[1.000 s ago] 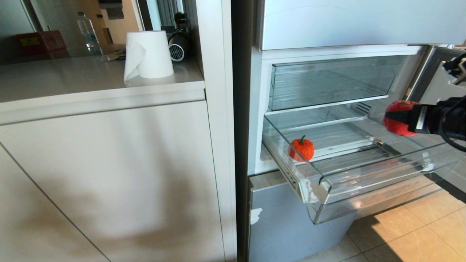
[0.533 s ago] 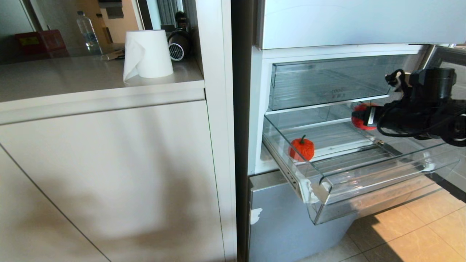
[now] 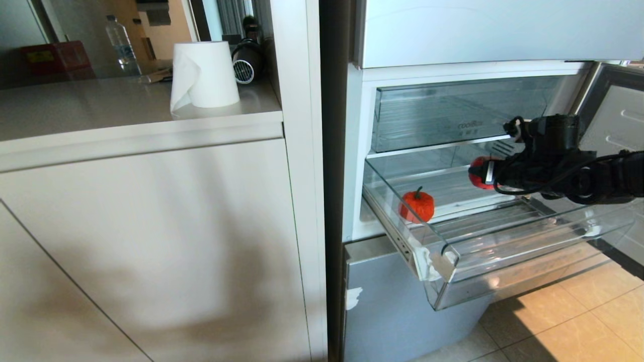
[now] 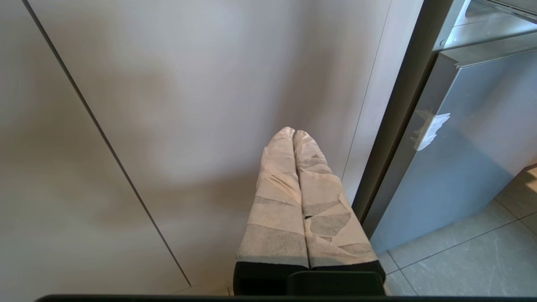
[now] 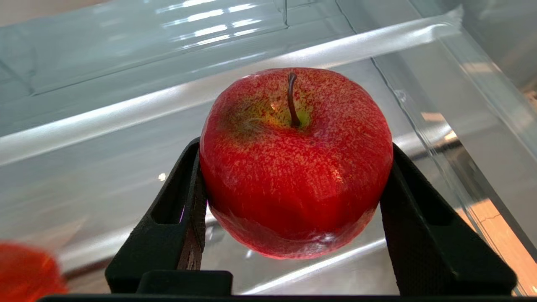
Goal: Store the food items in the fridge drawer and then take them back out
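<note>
1. Here, the fridge drawer (image 3: 503,236) stands pulled out from the open fridge, a clear shallow tray with a ribbed floor and a scrap of white tape (image 3: 427,264) on its near front corner.
2. The right gripper (image 3: 480,172) reaches in from the right, above the drawer's back half, its black fingers (image 5: 176,218) pinching a red apple (image 5: 295,161) from both sides.
3. The apple is held off the floor of the drawer; in the right wrist view its stem end with a yellow-green patch faces up, and the clear plastic shows beneath it.
4. An orange toy pepper (image 3: 416,205) with a short green stem sits on the drawer floor near the left wall, well apart from the held apple.
5. Above this drawer is a second clear drawer (image 3: 453,113), pushed in, with faint printing on its front.
6. The left gripper (image 4: 293,136) hangs low in front of the plain cabinet door (image 4: 168,105) beside the fridge, its taped fingers pressed together with nothing between them.
7. On the counter (image 3: 100,105) to the left stands a roll of paper towel (image 3: 204,75), with a water bottle (image 3: 121,45) farther back.
</note>
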{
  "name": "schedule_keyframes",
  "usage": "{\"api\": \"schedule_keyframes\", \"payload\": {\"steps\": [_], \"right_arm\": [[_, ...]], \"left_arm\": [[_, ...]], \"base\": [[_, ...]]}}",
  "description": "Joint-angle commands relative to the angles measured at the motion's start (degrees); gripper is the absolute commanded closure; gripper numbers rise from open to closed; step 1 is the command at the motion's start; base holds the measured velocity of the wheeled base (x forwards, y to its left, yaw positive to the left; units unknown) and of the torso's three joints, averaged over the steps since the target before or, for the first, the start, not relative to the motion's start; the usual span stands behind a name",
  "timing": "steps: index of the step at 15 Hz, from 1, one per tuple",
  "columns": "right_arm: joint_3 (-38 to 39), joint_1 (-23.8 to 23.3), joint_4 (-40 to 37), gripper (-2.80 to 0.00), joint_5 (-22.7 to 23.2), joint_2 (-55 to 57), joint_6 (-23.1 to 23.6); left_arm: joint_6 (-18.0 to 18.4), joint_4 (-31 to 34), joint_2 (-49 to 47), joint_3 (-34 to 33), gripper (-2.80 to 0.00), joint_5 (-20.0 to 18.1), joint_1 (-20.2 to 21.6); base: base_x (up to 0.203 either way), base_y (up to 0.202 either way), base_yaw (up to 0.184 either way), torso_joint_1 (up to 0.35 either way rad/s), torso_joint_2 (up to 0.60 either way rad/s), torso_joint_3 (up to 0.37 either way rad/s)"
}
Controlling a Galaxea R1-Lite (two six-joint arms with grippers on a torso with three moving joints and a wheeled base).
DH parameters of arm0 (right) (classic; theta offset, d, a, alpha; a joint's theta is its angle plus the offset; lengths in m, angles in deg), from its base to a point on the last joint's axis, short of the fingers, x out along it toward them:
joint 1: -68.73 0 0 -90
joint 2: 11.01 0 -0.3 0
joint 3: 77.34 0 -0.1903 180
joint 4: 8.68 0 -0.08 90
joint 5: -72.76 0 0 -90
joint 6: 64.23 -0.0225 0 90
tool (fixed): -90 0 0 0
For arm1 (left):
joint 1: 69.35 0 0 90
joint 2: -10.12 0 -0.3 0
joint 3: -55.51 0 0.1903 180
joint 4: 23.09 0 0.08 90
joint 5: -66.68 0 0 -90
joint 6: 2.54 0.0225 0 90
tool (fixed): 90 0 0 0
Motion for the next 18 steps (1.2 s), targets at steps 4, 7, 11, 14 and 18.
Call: {"api": "schedule_keyframes", "payload": {"steps": [4,7,11,14,18], "right_arm": [[-3.22,0.22,-0.11,0.00,-0.08,5.63,1.03],[-3.25,0.53,0.02,0.00,-0.08,5.95,1.09],[-2.46,0.44,-0.02,-2.80,-0.17,5.20,0.91],[-2.30,0.44,0.05,-2.80,-0.17,5.29,0.85],[-2.36,0.51,0.25,-2.80,-1.78,5.28,1.24]], "left_arm": [[-0.01,0.00,0.00,0.00,0.00,0.01,0.00],[-0.01,0.00,0.00,0.00,0.00,0.01,0.00],[-0.01,0.00,0.00,0.00,0.00,0.01,0.00],[-0.01,0.00,0.00,0.00,0.00,0.01,0.00],[-0.01,0.00,0.00,0.00,0.00,0.01,0.00]], "base": [[0.000,0.000,0.000,0.000,0.00,0.000],[0.000,0.000,0.000,0.000,0.00,0.000],[0.000,0.000,0.000,0.000,0.00,0.000],[0.000,0.000,0.000,0.000,0.00,0.000],[0.000,0.000,0.000,0.000,0.00,0.000]]}}
